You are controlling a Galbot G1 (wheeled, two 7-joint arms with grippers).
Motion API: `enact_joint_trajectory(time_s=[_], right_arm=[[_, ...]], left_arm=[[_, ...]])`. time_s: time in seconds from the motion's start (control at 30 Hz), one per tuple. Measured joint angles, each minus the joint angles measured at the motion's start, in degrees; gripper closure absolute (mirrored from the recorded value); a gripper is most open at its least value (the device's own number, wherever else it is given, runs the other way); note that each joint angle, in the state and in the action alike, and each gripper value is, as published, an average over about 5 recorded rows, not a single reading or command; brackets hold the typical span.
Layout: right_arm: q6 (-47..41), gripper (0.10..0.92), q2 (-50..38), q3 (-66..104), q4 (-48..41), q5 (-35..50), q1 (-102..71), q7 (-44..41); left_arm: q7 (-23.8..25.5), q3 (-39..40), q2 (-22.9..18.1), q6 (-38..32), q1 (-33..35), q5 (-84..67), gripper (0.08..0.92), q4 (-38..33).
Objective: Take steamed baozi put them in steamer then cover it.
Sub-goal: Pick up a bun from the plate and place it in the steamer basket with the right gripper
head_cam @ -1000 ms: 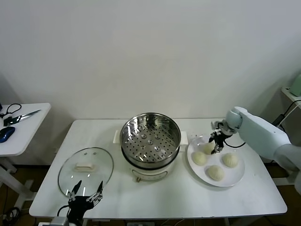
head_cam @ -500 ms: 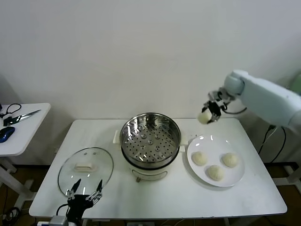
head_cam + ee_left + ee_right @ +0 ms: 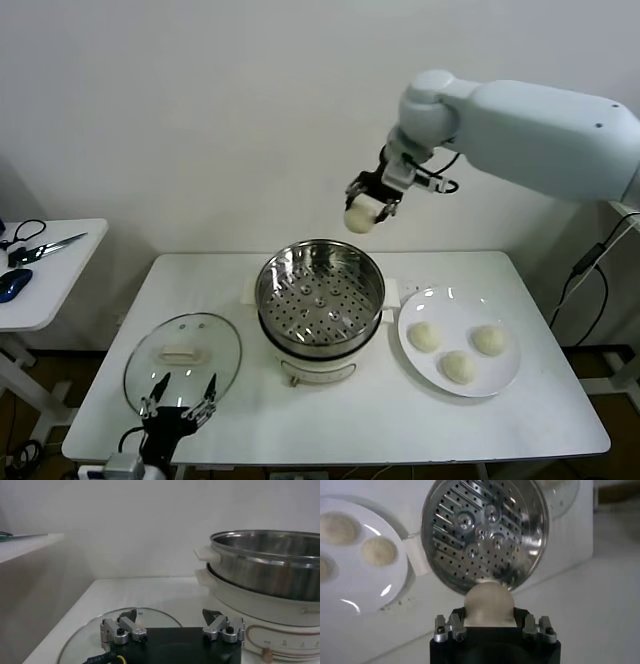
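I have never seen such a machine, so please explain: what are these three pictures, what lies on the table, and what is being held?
A two-armed robot works at a white table. One picture comes from its head; the others from cameras on its wrists. The right gripper holds one steamed bun in the air, above the far rim of the empty steel steamer. Three buns lie on a white plate. The left gripper waits open at the near table edge, by the glass lid.

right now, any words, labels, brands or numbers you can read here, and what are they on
None can be read.
Steamer: a faint brand mark and small dial markings on its white base, too blurred to read.
Nothing printed shows on the glass lid, plate or baozi.
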Motion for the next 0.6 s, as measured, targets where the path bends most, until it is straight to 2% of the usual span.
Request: enact_joint_trajectory(time_s=[0.3,0.6], right_arm=[[5.87,0.397,4.22,5.65,-6.53,-10.22,-10.22,3.24],[9.38,0.393,8.38,8.27,-14.52,-15.08,-14.78,4.42]], left_arm=[[0.00,-0.03,-0.20,-0.04,0.55,0.05,0.177,-0.43],[-0.03,-0.11,-0.21,-0.09,0.49,-0.04,0.177,-0.37]])
